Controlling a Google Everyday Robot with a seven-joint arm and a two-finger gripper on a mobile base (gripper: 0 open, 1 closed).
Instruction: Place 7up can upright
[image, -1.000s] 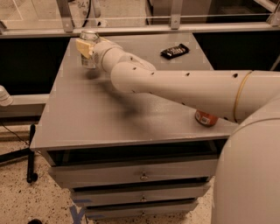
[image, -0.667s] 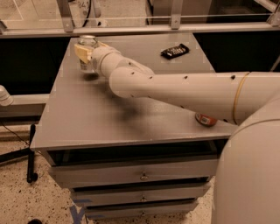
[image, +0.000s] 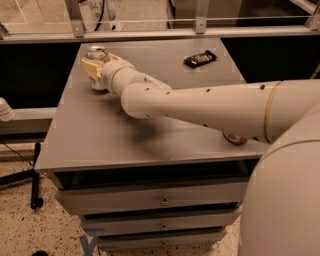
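Note:
The 7up can (image: 97, 54) is at the far left corner of the grey table (image: 100, 135). It stands roughly upright with its silver top facing up, and its base is at or just above the tabletop. My gripper (image: 99, 66) reaches in from the right. Its yellowish fingers (image: 89, 67) are opening around the can's body and hide most of it.
A black snack packet (image: 200, 58) lies at the far right of the table. An orange-red can (image: 234, 138) lies near the front right edge, mostly hidden under my arm (image: 200, 105). The table has drawers (image: 160, 200) below and a railing behind it.
The gripper and the can have shifted slightly left and down towards the tabletop. The can's top now faces more upward.

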